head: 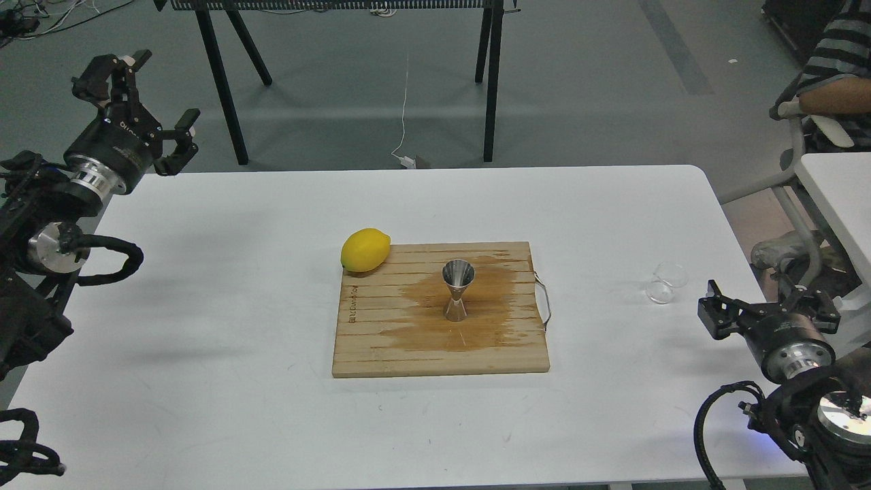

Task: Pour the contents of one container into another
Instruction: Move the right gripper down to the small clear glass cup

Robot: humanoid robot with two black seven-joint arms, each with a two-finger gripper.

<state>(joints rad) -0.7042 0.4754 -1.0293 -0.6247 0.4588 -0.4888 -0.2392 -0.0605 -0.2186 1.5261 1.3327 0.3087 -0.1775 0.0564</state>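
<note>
The steel jigger (pixel 458 291) stands upright in the middle of a wooden cutting board (pixel 381 347), on a dark wet stain. The small clear glass cup (pixel 663 283) rests on the white table to the board's right and stands upright. My right gripper (pixel 769 307) sits low at the table's right edge, just right of and nearer than the cup, open, with nothing between its fingers. My left gripper (pixel 151 95) hangs open above the table's far left corner, far from both vessels.
A yellow lemon (pixel 365 250) lies at the board's far left corner. The board has a metal handle (pixel 544 306) on its right side. Black trestle legs (pixel 490 82) stand behind the table, and a seated person (pixel 833 75) is at the far right.
</note>
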